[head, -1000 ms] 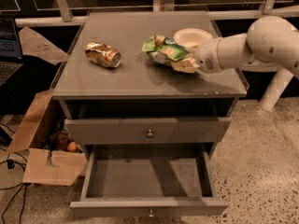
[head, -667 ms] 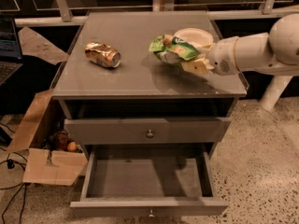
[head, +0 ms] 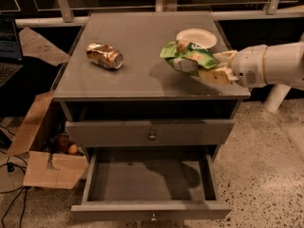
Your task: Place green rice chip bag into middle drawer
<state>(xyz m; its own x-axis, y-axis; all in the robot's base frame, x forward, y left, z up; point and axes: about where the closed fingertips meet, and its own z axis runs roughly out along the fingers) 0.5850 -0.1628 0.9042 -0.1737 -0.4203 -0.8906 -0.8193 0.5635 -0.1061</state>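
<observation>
The green rice chip bag (head: 186, 57) is glossy green with white and orange print, and it hangs a little above the cabinet top (head: 137, 37), casting a shadow below it. My gripper (head: 208, 66) comes in from the right and is shut on the bag's right end. The middle drawer (head: 147, 180) is pulled open at the bottom front, its grey floor bare, with a small knob (head: 153, 217) on its front panel. The bag is above and behind the open drawer, toward the right.
A white bowl (head: 196, 37) stands just behind the bag. A dented gold-brown can (head: 104, 56) lies at the top's left. A closed drawer front (head: 152, 132) sits above the open one. An open cardboard box (head: 45, 163) stands on the floor at left. A laptop (head: 7, 51) is at far left.
The gripper has lifted the bag off the cabinet top and carried it to the right and toward the front edge. The arm has drawn back to the right.
</observation>
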